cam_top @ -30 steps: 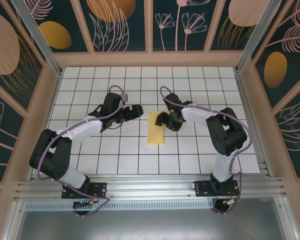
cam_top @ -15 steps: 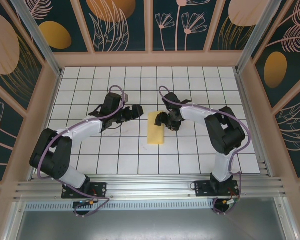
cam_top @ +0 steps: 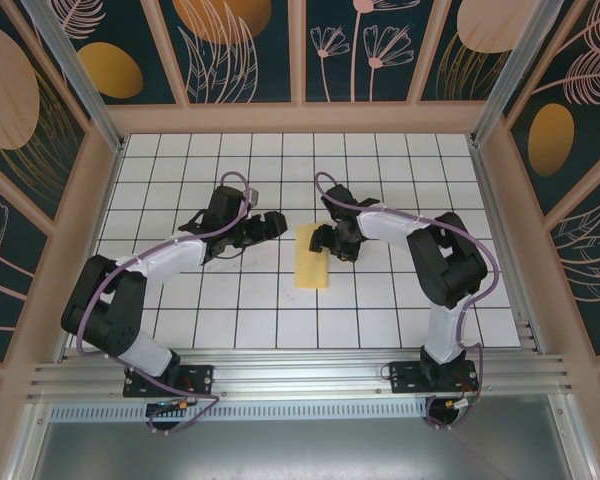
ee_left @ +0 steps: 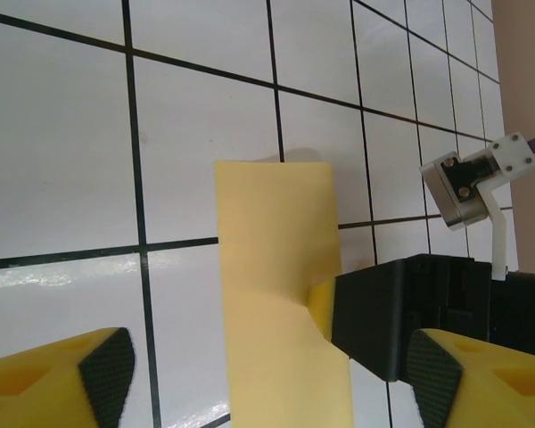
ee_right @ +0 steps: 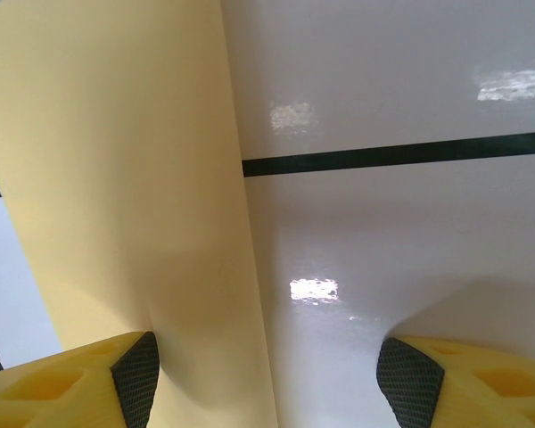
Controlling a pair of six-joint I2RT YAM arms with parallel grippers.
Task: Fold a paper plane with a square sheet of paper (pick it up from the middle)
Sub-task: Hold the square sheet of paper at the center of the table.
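The yellow sheet of paper (cam_top: 312, 258) lies on the white grid table, folded into a narrow rectangle. My left gripper (cam_top: 271, 224) hovers just left of its far end, open. In the left wrist view the paper (ee_left: 276, 267) runs up between the wide-apart jaws of that gripper (ee_left: 272, 379). My right gripper (cam_top: 324, 238) sits at the paper's right edge, open. One of its yellow fingers (ee_left: 319, 308) is over the paper inside that edge, where the paper buckles slightly. In the right wrist view the right gripper (ee_right: 272, 379) straddles the edge, one finger over the paper (ee_right: 116, 178) and the other over bare table.
The white tiled table (cam_top: 230, 320) is ringed by a wooden frame with patterned panels (cam_top: 300, 115). An aluminium rail (cam_top: 300, 375) runs along the near edge where both arm bases are bolted.
The left gripper's jaws have drawn in a little. The right arm has edged slightly toward the paper. The paper lies where it was.
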